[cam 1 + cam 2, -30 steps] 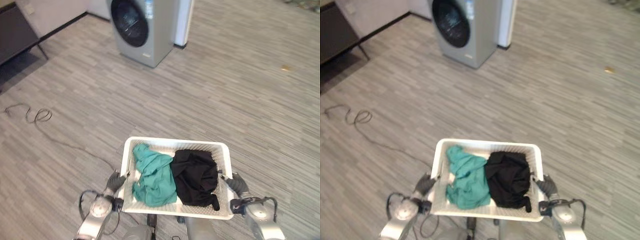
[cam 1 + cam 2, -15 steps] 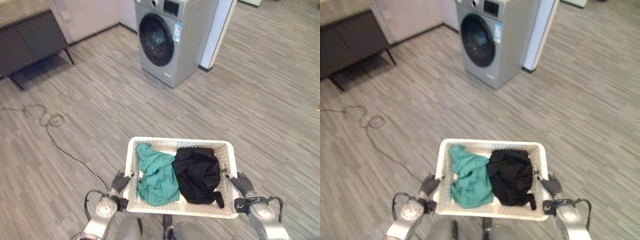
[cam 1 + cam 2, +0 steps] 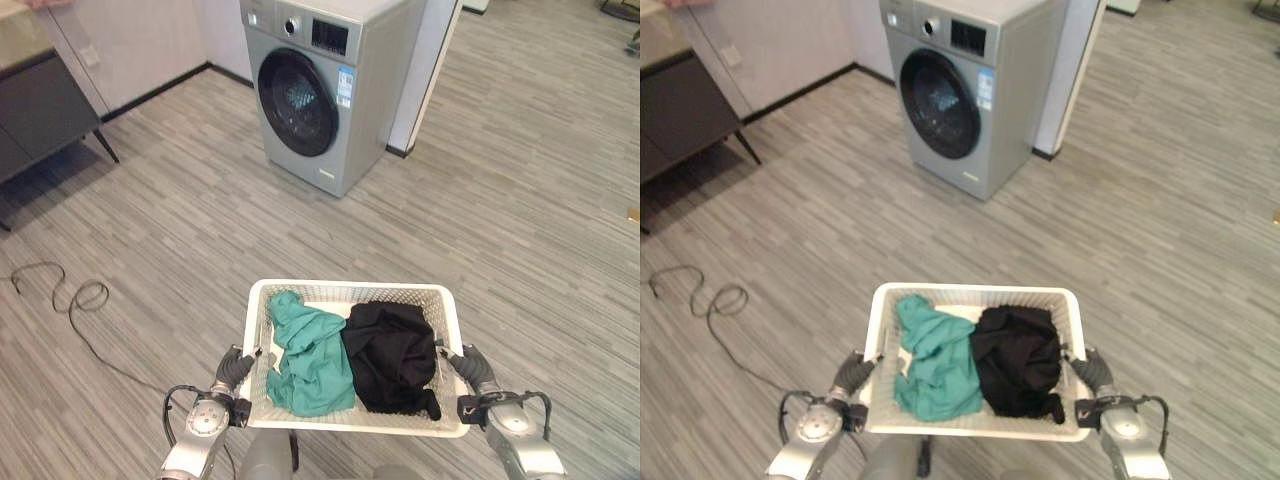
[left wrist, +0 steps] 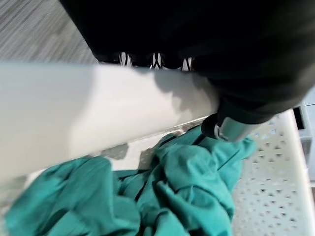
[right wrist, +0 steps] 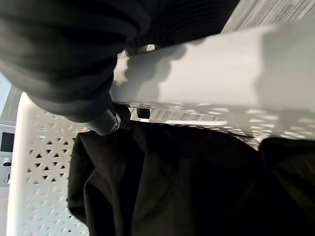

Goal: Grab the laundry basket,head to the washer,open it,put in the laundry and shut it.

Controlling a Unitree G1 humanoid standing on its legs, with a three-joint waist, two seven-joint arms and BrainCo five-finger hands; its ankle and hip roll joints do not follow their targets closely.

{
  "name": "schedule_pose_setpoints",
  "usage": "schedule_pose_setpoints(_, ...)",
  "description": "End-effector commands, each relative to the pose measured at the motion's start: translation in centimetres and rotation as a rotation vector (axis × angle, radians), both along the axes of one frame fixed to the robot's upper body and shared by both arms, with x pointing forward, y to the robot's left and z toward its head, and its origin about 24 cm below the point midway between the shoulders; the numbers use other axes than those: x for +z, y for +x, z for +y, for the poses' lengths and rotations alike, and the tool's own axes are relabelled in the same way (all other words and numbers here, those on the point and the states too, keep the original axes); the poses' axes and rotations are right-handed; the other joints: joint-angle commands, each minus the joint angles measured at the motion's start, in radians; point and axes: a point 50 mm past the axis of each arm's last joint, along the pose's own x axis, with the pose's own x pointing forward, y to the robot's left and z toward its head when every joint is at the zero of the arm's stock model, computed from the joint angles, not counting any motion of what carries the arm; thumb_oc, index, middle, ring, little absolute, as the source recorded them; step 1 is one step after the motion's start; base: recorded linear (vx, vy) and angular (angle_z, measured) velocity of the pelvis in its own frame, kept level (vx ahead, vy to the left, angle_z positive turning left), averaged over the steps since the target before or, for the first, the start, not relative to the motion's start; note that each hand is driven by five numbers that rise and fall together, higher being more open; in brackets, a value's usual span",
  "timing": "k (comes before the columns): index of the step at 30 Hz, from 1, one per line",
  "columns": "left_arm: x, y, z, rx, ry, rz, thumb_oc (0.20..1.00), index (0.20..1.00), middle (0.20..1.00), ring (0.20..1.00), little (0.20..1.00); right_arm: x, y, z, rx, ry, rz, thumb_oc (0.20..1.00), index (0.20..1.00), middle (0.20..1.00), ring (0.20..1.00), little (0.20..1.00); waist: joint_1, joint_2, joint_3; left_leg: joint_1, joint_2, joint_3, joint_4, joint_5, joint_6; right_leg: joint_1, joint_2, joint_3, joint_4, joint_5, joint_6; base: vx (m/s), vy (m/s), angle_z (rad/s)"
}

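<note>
- So, washer (image 3: 325, 95) sits upper centre of the frame, door closed, well apart from us; we judge the walk isn't done, and the big risk is misjudging the stop and knocking the basket's far rim into the machine front.
- Laundry basket (image 3: 351, 291) is lower centre, carried between both hands, white and perforated; if one side slips it tilts and dumps the load on the floor.
- Left hand (image 3: 232, 368) is on the basket's left rim; in its wrist view we see the thumb hooked over the rim inside and the fingers curled round the outside, so it's gripping the rim. Grip is only on the edge, so a jolt mid-step could peel it off.
- Right hand (image 3: 476, 367) does the same on the right rim, thumb inside, fingers wrapped over, closed on the rim. Same slip risk.
- Green garment (image 3: 310, 350) lies in the left half, touching the black garment (image 3: 393, 355) in the right half; both lie well below the rim, though we reckon a swing could spill one over.
- Cable (image 3: 70, 297) loops on the floor at lower left; we'd say a trip or snag hazard if our path drifts that way.
</note>
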Motion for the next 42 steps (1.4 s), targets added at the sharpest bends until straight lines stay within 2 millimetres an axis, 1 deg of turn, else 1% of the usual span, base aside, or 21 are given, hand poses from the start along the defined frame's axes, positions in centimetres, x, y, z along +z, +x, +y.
schedule_pose_setpoints(1, 4.1, 0.9, 6.5, 0.195, 0.118, -0.163, 0.200, 0.200, 0.200, 0.200, 0.200, 4.5, 3.1, -2.9, -0.062, -0.078, -0.223, 0.200, 0.200, 0.200, 0.200, 0.200, 0.028, -0.009, -0.008, -0.030, 0.033, 0.012, 0.073, -0.095, -0.008, -0.025, -0.072, 0.010, -0.088, 0.366, 0.056, 0.40, 0.392, 0.27)
schedule_pose_setpoints(2, 4.2, 0.8, 6.7, 0.191, 0.130, -0.159, 0.200, 0.200, 0.200, 0.200, 0.200, 4.4, 3.0, -2.8, -0.059, -0.078, -0.218, 0.200, 0.200, 0.200, 0.200, 0.200, 0.019, -0.002, -0.001, 0.002, 0.025, 0.016, 0.064, -0.106, 0.000, -0.059, -0.070, -0.002, -0.055, 0.377, 0.051, 0.41, 0.279, 0.21)
schedule_pose_setpoints(4, 4.2, 0.8, 6.9, 0.178, 0.144, -0.156, 0.200, 0.200, 0.200, 0.200, 0.200, 4.2, 2.6, -3.0, -0.067, -0.072, -0.209, 0.200, 0.200, 0.200, 0.200, 0.200, -0.018, 0.015, 0.011, 0.092, 0.002, 0.002, 0.008, -0.125, 0.001, -0.168, -0.004, -0.047, -0.101, 0.295, 0.045, 0.55, 0.300, 0.13)
schedule_pose_setpoints(7, 4.5, 1.0, 6.7, 0.158, 0.142, -0.166, 0.200, 0.200, 0.200, 0.200, 0.200, 4.3, 2.3, -3.9, -0.099, -0.078, -0.210, 0.200, 0.200, 0.200, 0.200, 0.200, -0.060, 0.012, 0.022, 0.193, -0.032, -0.022, -0.041, -0.161, -0.019, -0.230, 0.055, -0.142, -0.332, 0.248, 0.052, 0.40, 0.101, 0.12)
schedule_pose_setpoints(8, 4.4, 1.0, 6.7, 0.158, 0.141, -0.166, 0.200, 0.200, 0.200, 0.200, 0.200, 4.3, 2.3, -3.9, -0.099, -0.078, -0.210, 0.200, 0.200, 0.200, 0.200, 0.200, -0.062, 0.013, 0.024, 0.195, -0.031, -0.024, -0.041, -0.161, -0.019, -0.226, 0.055, -0.144, -0.334, 0.249, 0.052, 0.49, 0.068, 0.60)
schedule_pose_setpoints(9, 4.7, 1.5, 6.3, 0.142, 0.147, -0.178, 0.200, 0.200, 0.200, 0.200, 0.200, 4.3, 2.1, -4.5, -0.118, -0.088, -0.208, 0.200, 0.200, 0.200, 0.200, 0.200, -0.085, -0.005, 0.026, 0.265, -0.061, -0.044, -0.049, -0.190, -0.029, -0.284, 0.092, -0.184, -0.492, 0.277, 0.067, 0.52, 0.049, 0.70)
schedule_pose_setpoints(11, 4.8, 1.8, 6.1, 0.128, 0.157, -0.189, 0.200, 0.200, 0.200, 0.200, 0.200, 4.2, 1.7, -5.0, -0.128, -0.104, -0.199, 0.200, 0.200, 0.200, 0.200, 0.200, -0.108, -0.012, 0.025, 0.323, -0.076, -0.070, -0.046, -0.228, -0.038, -0.304, 0.119, -0.200, -0.612, 0.313, 0.080, 0.63, 0.032, 0.53)
schedule_pose_setpoints(15, 4.6, 2.3, 5.0, 0.095, 0.152, -0.192, 0.200, 0.200, 0.200, 0.200, 0.200, 4.0, 0.6, -5.5, -0.138, -0.118, -0.176, 0.200, 0.200, 0.200, 0.200, 0.200, -0.141, -0.009, 0.004, 0.425, -0.066, -0.099, -0.036, -0.269, -0.058, -0.292, 0.134, -0.276, -0.653, 0.337, 0.063, 0.52, -0.031, 0.45)
schedule_pose_setpoints(17, 3.8, 2.4, 4.1, 0.081, 0.130, -0.165, 0.200, 0.200, 0.200, 0.200, 0.200, 3.5, -0.1, -5.8, -0.152, -0.115, -0.152, 0.200, 0.200, 0.200, 0.200, 0.200, -0.167, 0.000, -0.036, 0.433, -0.035, -0.089, 0.032, -0.210, -0.106, -0.249, 0.160, -0.244, -0.616, 0.342, 0.026, 0.56, -0.097, 0.48)
schedule_pose_setpoints(19, 3.5, 2.6, 3.3, 0.064, 0.099, -0.157, 0.200, 0.200, 0.200, 0.200, 0.200, 3.5, -0.6, -6.0, -0.178, -0.106, -0.154, 0.200, 0.200, 0.200, 0.200, 0.200, -0.193, 0.003, -0.049, 0.339, 0.055, -0.026, 0.291, -0.052, -0.184, -0.197, 0.172, -0.224, -0.586, 0.325, -0.007, 0.48, -0.155, 0.79)
schedule_pose_setpoints(21, 3.4, 2.2, 3.4, 0.074, 0.086, -0.153, 0.200, 0.200, 0.200, 0.200, 0.200, 4.0, -0.1, -6.0, -0.178, -0.104, -0.185, 0.200, 0.200, 0.200, 0.200, 0.200, -0.173, -0.005, -0.040, 0.236, 0.101, 0.011, 0.547, 0.023, -0.168, -0.141, 0.196, -0.203, -0.599, 0.295, -0.043, 0.36, -0.156, 0.83)
schedule_pose_setpoints(24, 3.3, 2.2, 3.5, 0.089, 0.086, -0.148, 0.200, 0.200, 0.200, 0.200, 0.200, 4.0, 0.0, -5.8, -0.166, -0.106, -0.184, 0.200, 0.200, 0.200, 0.200, 0.200, -0.152, -0.025, -0.031, 0.132, 0.105, 0.010, 0.677, 0.011, -0.123, -0.109, 0.211, -0.135, -0.596, 0.265, -0.070, 0.24, -0.091, -0.69)
schedule_pose_setpoints(25, 3.4, 2.2, 3.6, 0.099, 0.082, -0.150, 0.200, 0.200, 0.200, 0.200, 0.200, 4.3, 0.2, -5.7, -0.159, -0.108, -0.194, 0.200, 0.200, 0.200, 0.200, 0.200, -0.141, -0.038, -0.020, 0.073, 0.126, 0.026, 0.696, -0.031, -0.097, -0.088, 0.205, -0.114, -0.592, 0.251, -0.071, 0.19, -0.019, -0.91)
schedule_pose_setpoints(27, 3.7, 2.2, 3.9, 0.116, 0.075, -0.163, 0.200, 0.200, 0.200, 0.200, 0.200, 4.7, 0.6, -5.4, -0.153, -0.103, -0.216, 0.200, 0.200, 0.200, 0.200, 0.200, -0.104, -0.057, 0.004, -0.042, 0.176, 0.041, 0.538, -0.103, -0.063, -0.028, 0.195, -0.061, -0.590, 0.212, -0.059, 0.35, 0.050, -0.62)
schedule_pose_setpoints(29, 3.7, 2.2, 3.9, 0.116, 0.075, -0.163, 0.200, 0.200, 0.200, 0.200, 0.200, 4.6, 0.6, -5.4, -0.153, -0.103, -0.216, 0.200, 0.200, 0.200, 0.200, 0.200, -0.101, -0.059, 0.006, -0.036, 0.175, 0.045, 0.534, -0.103, -0.063, -0.026, 0.194, -0.057, -0.590, 0.211, -0.058, 0.23, 0.095, -0.74)
schedule_pose_setpoints(30, 3.7, 1.8, 4.3, 0.135, 0.069, -0.164, 0.200, 0.200, 0.200, 0.200, 0.200, 5.1, 1.0, -5.1, -0.132, -0.105, -0.235, 0.200, 0.200, 0.200, 0.200, 0.200, -0.075, -0.055, 0.008, -0.040, 0.162, 0.004, 0.275, -0.080, -0.076, 0.006, 0.197, -0.015, -0.589, 0.185, -0.048, 0.34, 0.187, -0.81)
schedule_pose_setpoints(31, 3.8, 1.7, 4.4, 0.144, 0.064, -0.165, 0.200, 0.200, 0.200, 0.200, 0.200, 5.2, 1.1, -5.1, -0.128, -0.108, -0.241, 0.200, 0.200, 0.200, 0.200, 0.200, -0.068, -0.049, 0.005, -0.036, 0.162, -0.022, 0.153, -0.048, -0.089, 0.015, 0.198, 0.000, -0.588, 0.176, -0.045, 0.52, 0.268, -0.60)
schedule_pose_setpoints(34, 3.6, 1.4, 4.9, 0.172, 0.072, -0.158, 0.200, 0.200, 0.200, 0.200, 0.200, 5.6, 1.4, -4.9, -0.125, -0.104, -0.267, 0.200, 0.200, 0.200, 0.200, 0.200, -0.040, -0.022, 0.013, -0.064, 0.163, -0.150, -0.074, 0.067, -0.132, 0.069, 0.216, 0.059, -0.579, 0.119, -0.047, 0.44, 0.208, -0.71)
schedule_pose_setpoints(38, 3.4, 0.8, 5.3, 0.181, 0.077, -0.154, 0.200, 0.200, 0.200, 0.200, 0.200, 5.6, 2.0, -4.3, -0.128, -0.083, -0.283, 0.200, 0.200, 0.200, 0.200, 0.200, -0.017, 0.020, 0.005, -0.105, 0.141, -0.191, -0.063, 0.092, -0.153, 0.141, 0.171, 0.143, -0.566, 0.068, -0.020, 0.47, 0.358, -0.75)
schedule_pose_setpoints(41, 3.4, 0.7, 5.3, 0.180, 0.079, -0.152, 0.200, 0.200, 0.200, 0.200, 0.200, 5.5, 2.0, -3.9, -0.126, -0.065, -0.286, 0.200, 0.200, 0.200, 0.200, 0.200, -0.012, 0.019, 0.001, -0.106, 0.104, -0.179, 0.005, 0.046, -0.135, 0.147, 0.127, 0.171, -0.527, 0.053, -0.001, 0.29, 0.291, -0.88)
schedule_pose_setpoints(42, 3.5, 0.8, 5.7, 0.180, 0.099, -0.149, 0.200, 0.200, 0.200, 0.200, 0.200, 5.2, 2.0, -3.5, -0.124, -0.053, -0.278, 0.200, 0.200, 0.200, 0.200, 0.200, -0.011, 0.014, -0.010, -0.094, 0.071, -0.137, 0.049, -0.008, -0.101, 0.119, 0.091, 0.180, -0.441, 0.091, 0.029, 0.48, 0.475, -0.71)
